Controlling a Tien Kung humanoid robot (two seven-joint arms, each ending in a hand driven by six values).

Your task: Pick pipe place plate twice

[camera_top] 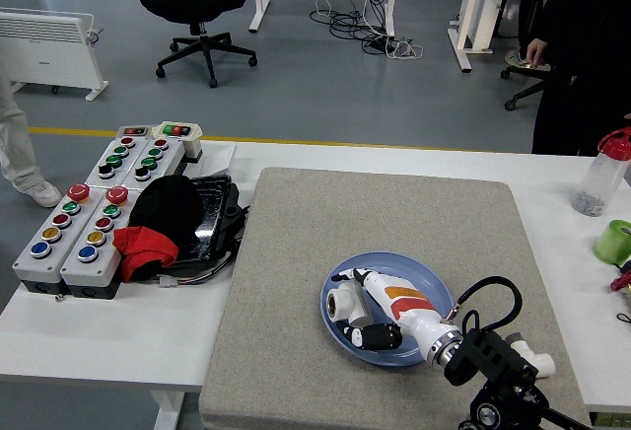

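Observation:
A blue plate [419, 270] lies on the grey mat [296, 351], right of centre. My right hand [359, 318] reaches in from the lower right and sits low over the plate's left half. Its fingers are curled on a white pipe fitting [344, 304] that is at or just above the plate's surface. A second white pipe fitting [537, 362] lies on the mat at the lower right, partly hidden behind my forearm. My left arm is out of view.
Grey button boxes [79, 223] stand at the left, beside a black tray with a black cap [168, 203] and a red cloth [143, 250]. A clear bottle [601, 176] and a green cup [615, 241] stand at the right edge. A person in dark clothes [582, 45] stands at the far right.

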